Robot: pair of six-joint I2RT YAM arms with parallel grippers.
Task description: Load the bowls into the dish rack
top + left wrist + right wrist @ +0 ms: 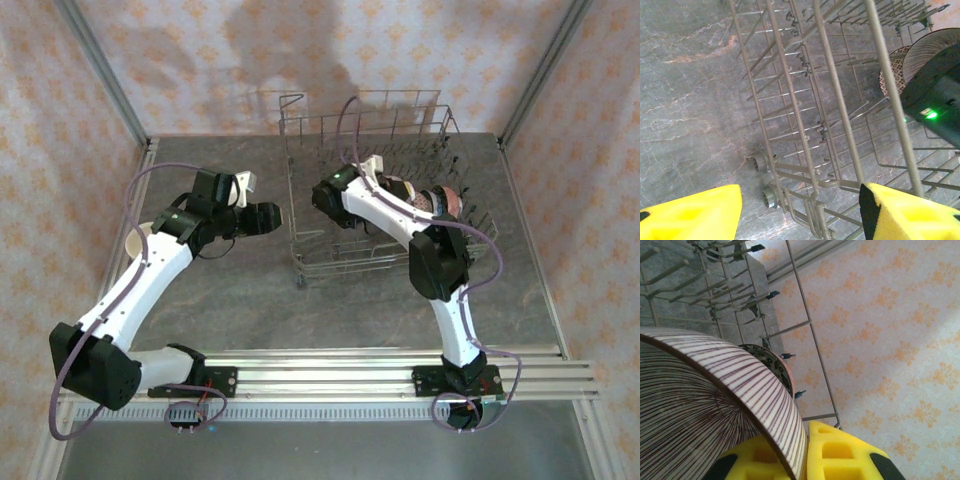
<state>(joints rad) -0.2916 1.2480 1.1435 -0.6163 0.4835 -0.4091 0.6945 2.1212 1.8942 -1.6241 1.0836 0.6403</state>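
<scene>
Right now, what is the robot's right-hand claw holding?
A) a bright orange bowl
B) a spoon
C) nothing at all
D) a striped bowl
D: in the right wrist view, the right gripper is shut on the rim of a striped bowl, held over the dish rack.
</scene>
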